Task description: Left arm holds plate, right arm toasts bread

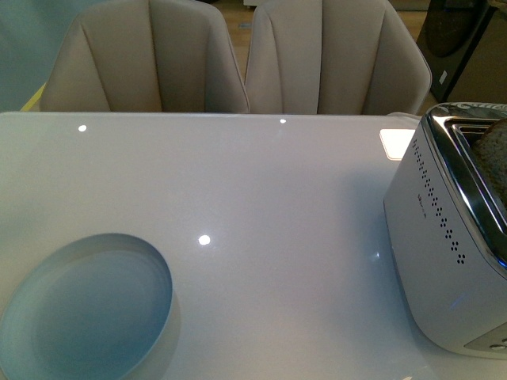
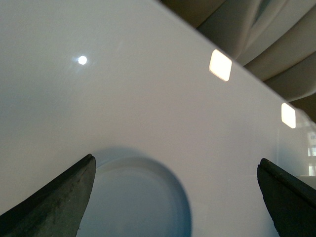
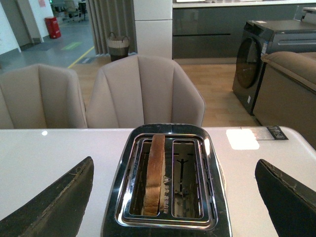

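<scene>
The pale bluish-white plate point(image 1: 87, 313) lies on the white table at the front left, empty. It also shows in the left wrist view point(image 2: 136, 200), below and between the open jaws of my left gripper point(image 2: 175, 197), closer to one jaw. The bread point(image 3: 155, 173) stands on edge in one slot of the silver toaster point(image 3: 168, 187). Its top edge shows at the right of the front view point(image 1: 493, 162) above the toaster point(image 1: 444, 261). My right gripper point(image 3: 173, 197) is open and empty, above the toaster. Neither arm shows in the front view.
Two beige chairs point(image 1: 230, 55) stand behind the table's far edge. The toaster's second slot point(image 3: 187, 177) is empty. A washing machine point(image 3: 266, 54) and a dark cabinet stand far behind on the wooden floor.
</scene>
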### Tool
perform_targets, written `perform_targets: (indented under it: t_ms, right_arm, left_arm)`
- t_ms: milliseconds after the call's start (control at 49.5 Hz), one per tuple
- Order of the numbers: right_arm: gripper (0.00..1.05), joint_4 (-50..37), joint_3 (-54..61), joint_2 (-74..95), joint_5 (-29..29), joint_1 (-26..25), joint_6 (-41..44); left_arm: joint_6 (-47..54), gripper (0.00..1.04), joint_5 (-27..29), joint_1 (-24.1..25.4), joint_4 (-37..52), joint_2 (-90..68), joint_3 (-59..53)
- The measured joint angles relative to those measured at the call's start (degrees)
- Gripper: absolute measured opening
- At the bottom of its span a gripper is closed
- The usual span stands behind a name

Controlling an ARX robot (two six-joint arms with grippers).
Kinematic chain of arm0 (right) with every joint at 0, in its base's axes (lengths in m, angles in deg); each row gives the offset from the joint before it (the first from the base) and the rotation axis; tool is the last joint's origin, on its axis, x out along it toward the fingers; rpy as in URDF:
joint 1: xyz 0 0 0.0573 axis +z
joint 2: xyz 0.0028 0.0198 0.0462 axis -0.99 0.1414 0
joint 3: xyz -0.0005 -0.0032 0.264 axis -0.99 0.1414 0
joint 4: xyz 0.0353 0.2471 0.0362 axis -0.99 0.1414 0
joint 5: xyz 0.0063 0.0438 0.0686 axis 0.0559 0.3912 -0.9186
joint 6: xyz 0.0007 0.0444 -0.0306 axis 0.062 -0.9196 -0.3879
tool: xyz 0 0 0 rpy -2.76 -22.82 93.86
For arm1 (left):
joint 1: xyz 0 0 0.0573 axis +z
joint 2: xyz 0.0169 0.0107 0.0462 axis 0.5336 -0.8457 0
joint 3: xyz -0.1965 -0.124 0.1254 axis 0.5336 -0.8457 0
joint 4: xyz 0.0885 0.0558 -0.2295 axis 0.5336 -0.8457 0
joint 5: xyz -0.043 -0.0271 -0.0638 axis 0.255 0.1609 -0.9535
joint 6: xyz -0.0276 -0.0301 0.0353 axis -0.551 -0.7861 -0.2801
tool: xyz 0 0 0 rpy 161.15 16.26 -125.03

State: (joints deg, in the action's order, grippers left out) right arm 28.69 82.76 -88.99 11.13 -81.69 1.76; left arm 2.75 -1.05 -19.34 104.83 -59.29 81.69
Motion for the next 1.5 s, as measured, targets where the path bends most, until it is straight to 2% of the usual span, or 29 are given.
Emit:
perform_targets:
  t_ms: [162,344,384,425,465,566,748,829,890,971,1496]
  right_arm:
    - [0.96,0.0,0.0,0.0,0.0,0.0,0.0]
    - [0.96,0.0,0.0,0.0,0.0,0.0,0.0]
    - [0.96,0.0,0.0,0.0,0.0,0.0,0.0]
    - [0.96,0.0,0.0,0.0,0.0,0.0,0.0]
    - [0.96,0.0,0.0,0.0,0.0,0.0,0.0]
    - [0.96,0.0,0.0,0.0,0.0,0.0,0.0]
    - [0.96,0.0,0.0,0.0,0.0,0.0,0.0]
    - [0.96,0.0,0.0,0.0,0.0,0.0,0.0]
    - [0.96,0.0,0.0,0.0,0.0,0.0,0.0]
    - [0.96,0.0,0.0,0.0,0.0,0.0,0.0]
    - [0.96,0.0,0.0,0.0,0.0,0.0,0.0]
  left_arm:
    - [-3.7,0.98,6.4,-8.7,-4.8,13.6,4.8]
    - [-8.2,0.98,16.0,-19.8,-11.8,26.3,4.2]
    - [-2.6,0.89,25.0,-23.3,-3.9,28.7,0.0]
    - [4.3,0.8,30.9,-24.7,4.4,30.8,-4.5]
    - [11.6,0.7,33.3,-24.5,10.2,33.2,-8.9]
    - [19.1,0.44,31.9,-22.4,12.1,37.8,-15.0]
    - [21.5,0.03,28.8,-19.3,11.6,44.7,-21.1]
    - [21.9,0.03,28.1,-18.4,10.6,47.1,-22.8]
    - [22.0,0.03,23.5,-15.0,9.4,49.5,-24.1]
    - [22.0,0.03,23.4,-13.2,8.2,51.8,-25.1]
    - [22.1,0.03,22.8,-13.1,-1.0,67.1,-30.1]
